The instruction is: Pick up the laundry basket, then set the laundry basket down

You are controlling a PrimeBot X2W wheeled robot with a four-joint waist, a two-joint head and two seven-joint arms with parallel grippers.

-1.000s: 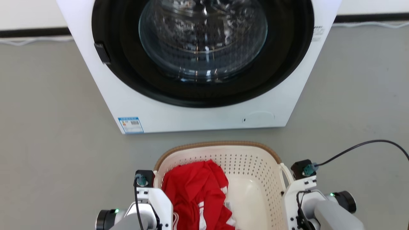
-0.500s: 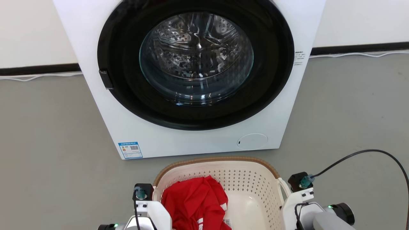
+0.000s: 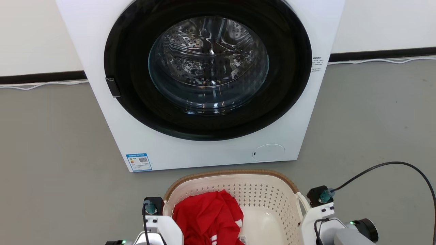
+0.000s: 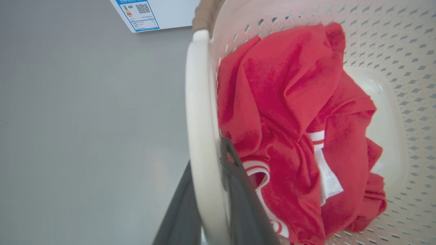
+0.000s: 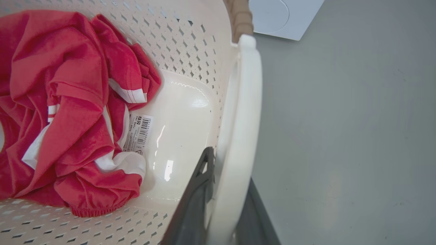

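- The laundry basket (image 3: pixel 262 195) is sitting low in front of the washing machine (image 3: pixel 211 153), near its front bottom edge, with a strip of grey floor (image 3: pixel 51 153) between them. I cannot tell whether its base is resting on the floor or hanging just clear of it.
- Handling, as a judgement: the perforated plastic shell is looking stiff and light. The load is one crumpled red garment (image 4: pixel 282 102), soft and of little weight.
- The garment is bunching toward the basket's left side, leaving the right part of the base bare with a barcode label (image 5: pixel 138 132) showing. The left side is probably carrying slightly more.
- The smooth, glossy plastic is likely slippery under hard fingers, and the thin loops may flex if pulled unevenly.
- The best hold is looking like the two white loops, the left handle (image 4: pixel 199 102) and the right handle (image 5: pixel 245 102), taken together so the basket is hanging level.
- The left gripper (image 4: pixel 206 160) is straddling the left handle, one dark finger inside the basket wall and one outside, both pressing on the loop.
- The right gripper (image 5: pixel 230 166) is doing the same on the right handle, clamping it between the inner and outer fingers.
- Both forearms are flanking the basket at the bottom of the head view, wrists pointing downward, roughly symmetrical.
- A black cable (image 3: pixel 385 166) is arcing off the right wrist, well clear of the basket.
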